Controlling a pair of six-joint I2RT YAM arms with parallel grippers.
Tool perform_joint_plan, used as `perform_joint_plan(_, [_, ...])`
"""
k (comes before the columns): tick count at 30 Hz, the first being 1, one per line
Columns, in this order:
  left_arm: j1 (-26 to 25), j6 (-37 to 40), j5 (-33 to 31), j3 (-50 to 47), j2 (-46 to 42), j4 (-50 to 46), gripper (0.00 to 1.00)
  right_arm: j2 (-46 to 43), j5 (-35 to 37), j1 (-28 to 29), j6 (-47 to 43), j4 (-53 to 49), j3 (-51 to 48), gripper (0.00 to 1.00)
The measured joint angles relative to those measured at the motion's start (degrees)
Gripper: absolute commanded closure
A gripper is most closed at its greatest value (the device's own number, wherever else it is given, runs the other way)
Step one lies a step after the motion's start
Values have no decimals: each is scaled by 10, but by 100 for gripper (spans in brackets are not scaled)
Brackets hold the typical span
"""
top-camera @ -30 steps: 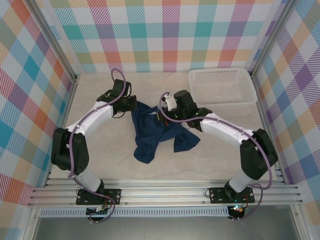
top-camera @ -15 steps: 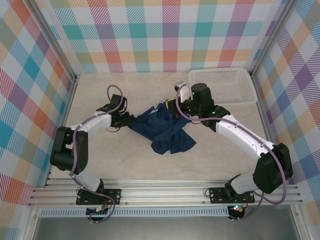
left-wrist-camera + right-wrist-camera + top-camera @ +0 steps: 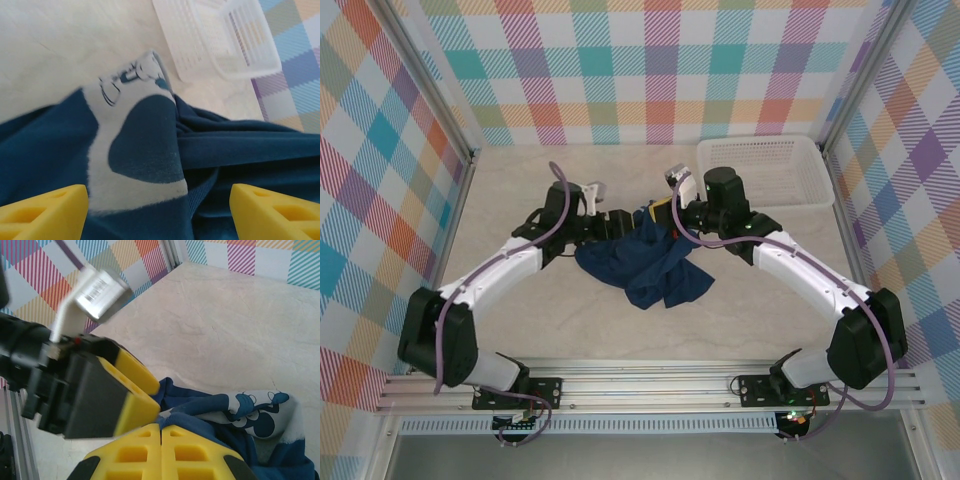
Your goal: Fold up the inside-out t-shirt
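Left wrist, left gripper (image 3: 157, 192) released above t-shirt (image 3: 45, 145), right gripper (image 3: 161, 427) clenching its edge

- T-shirt (image 3: 240, 150): dark navy cloth, bunched in heavy folds, covering the lower half of the view.
- White print (image 3: 100, 175): faces up on the left of the cloth, with a navy blotch inside it and small line figures at its far tip.
- Left gripper (image 3: 160, 215): yellow fingertips (image 3: 45, 212) stand wide apart, cloth lying between them.
- Basket (image 3: 200, 45): white perforated plastic, at the table's (image 3: 60, 45) far edge, beside the checked wall (image 3: 295, 65).
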Motion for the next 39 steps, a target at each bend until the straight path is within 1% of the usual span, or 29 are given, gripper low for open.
perform_joint_plan(1, [-2, 0, 9, 6, 17, -2, 31, 0, 0, 0, 0, 0, 0, 100])
perform_joint_plan(2, [-5, -1, 15, 13, 33, -3, 35, 0, -2, 0, 0, 0, 0, 100])
perform_joint_plan(3, [-6, 0, 19, 21, 47, -5, 41, 0, -2, 0, 0, 0, -1, 100])
perform_joint_plan(4, [-6, 0, 21, 33, 63, -7, 49, 0, -2, 0, 0, 0, -2, 100])
perform_joint_plan(7, [-5, -2, 8, 61, 96, -17, 59, -1, -1, 0, -5, -1, -3, 100])
perform_joint_plan(13, [14, -16, -4, 63, 102, -11, 85, -25, 25, 0, -35, -15, -10, 100])
perform_joint_plan(15, [22, -17, -7, 65, 109, -11, 88, -36, 33, 0, -43, -17, -10, 100])
perform_joint_plan(22, [50, -26, -26, 62, 117, -12, 93, -57, 52, -7, -62, -19, -4, 100])
perform_joint_plan(28, [67, -28, -64, 41, 108, -18, 93, -54, 47, -15, -61, -22, 59, 100])
perform_joint_plan(30, [67, -28, -75, 26, 101, -17, 92, -43, 37, -15, -55, -17, 95, 100])
perform_joint_plan(34, [67, -33, -91, -25, 73, -12, 84, -5, 7, -15, -42, -9, 167, 100])
perform_joint_plan(36, [67, -33, -100, -50, 60, -12, 74, 7, -9, -15, -37, -9, 187, 100])
perform_joint_plan(38, [67, -33, -108, -74, 48, -11, 59, 10, -21, -15, -36, -9, 191, 100])
perform_joint_plan(39, [67, -31, -111, -84, 41, -12, 54, 10, -26, -16, -38, -12, 191, 100])
